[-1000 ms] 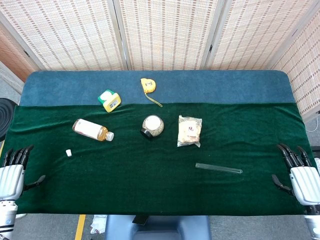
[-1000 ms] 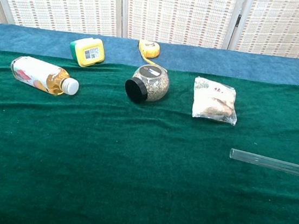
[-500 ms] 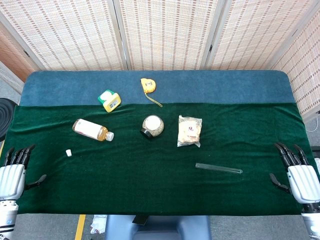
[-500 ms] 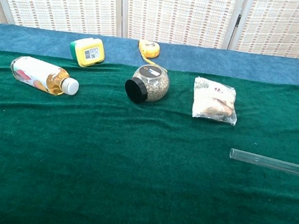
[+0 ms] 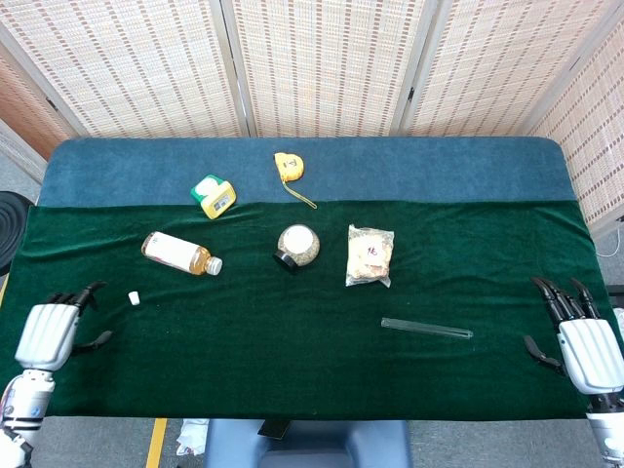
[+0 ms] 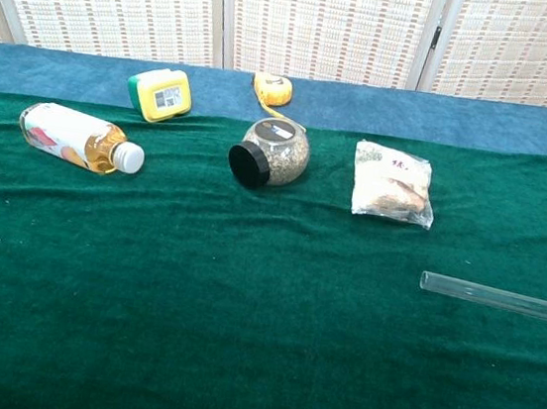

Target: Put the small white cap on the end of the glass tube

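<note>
1. Left hand [image 5: 51, 333], empty with fingers partly curled, now in over the near-left table edge, closer to the small white cap [image 5: 134, 296] than half a second ago.
2. Cap unmoved on the green cloth [image 5: 292, 380], just beside that hand's fingertips, not touched.
3. Glass tube [image 5: 426, 329] lying flat toward the right, well apart from the cap, unmoved.
4. Right hand [image 5: 580, 341] empty, fingers apart, at the right edge, barely shifted.
5. Likely meaning: reach for the cap begun; nothing grasped yet, capping entirely ahead.
</note>
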Controlling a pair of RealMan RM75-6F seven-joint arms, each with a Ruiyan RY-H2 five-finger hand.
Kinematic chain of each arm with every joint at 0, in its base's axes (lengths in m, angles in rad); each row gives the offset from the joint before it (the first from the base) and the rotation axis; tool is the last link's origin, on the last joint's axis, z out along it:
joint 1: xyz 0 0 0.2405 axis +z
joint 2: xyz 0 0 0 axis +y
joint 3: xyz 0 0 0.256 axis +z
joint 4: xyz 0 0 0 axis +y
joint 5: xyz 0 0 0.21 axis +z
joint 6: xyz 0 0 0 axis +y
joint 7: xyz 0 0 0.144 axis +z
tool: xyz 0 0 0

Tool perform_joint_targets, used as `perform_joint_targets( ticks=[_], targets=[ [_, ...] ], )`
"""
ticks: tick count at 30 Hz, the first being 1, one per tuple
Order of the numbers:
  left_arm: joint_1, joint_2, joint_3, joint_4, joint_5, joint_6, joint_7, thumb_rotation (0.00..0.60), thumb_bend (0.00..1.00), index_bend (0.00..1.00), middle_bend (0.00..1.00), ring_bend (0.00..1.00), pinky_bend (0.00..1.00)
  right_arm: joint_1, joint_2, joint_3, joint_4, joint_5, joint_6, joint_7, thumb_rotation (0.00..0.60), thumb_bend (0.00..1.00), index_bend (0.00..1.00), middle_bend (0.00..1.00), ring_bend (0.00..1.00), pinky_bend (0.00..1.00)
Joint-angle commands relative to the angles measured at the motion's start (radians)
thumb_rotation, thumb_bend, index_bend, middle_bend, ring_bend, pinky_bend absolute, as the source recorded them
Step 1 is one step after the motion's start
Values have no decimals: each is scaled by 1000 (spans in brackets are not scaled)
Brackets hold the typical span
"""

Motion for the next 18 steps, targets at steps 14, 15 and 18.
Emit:
perform_joint_targets(
  ticks=[14, 15, 18],
  targets=[
    [-198, -36, -16, 101, -165, -398, 15, 600, 849, 266, 1000, 910, 812, 3, 2, 5, -15, 18, -8, -18, 600, 383, 35, 163, 201, 45],
    [-201, -39, -16, 104, -171, -404, 18, 600, 849, 260, 1000, 910, 812, 4, 2, 6, -16, 19, -8, -19, 600, 383, 35, 164, 203, 45],
    [-209, -48, -16, 113, -184, -413, 16, 600, 848, 245, 1000, 910, 812, 6, 1, 7, -18, 24, -13, -23, 600, 383, 35, 165, 207, 45]
  ],
)
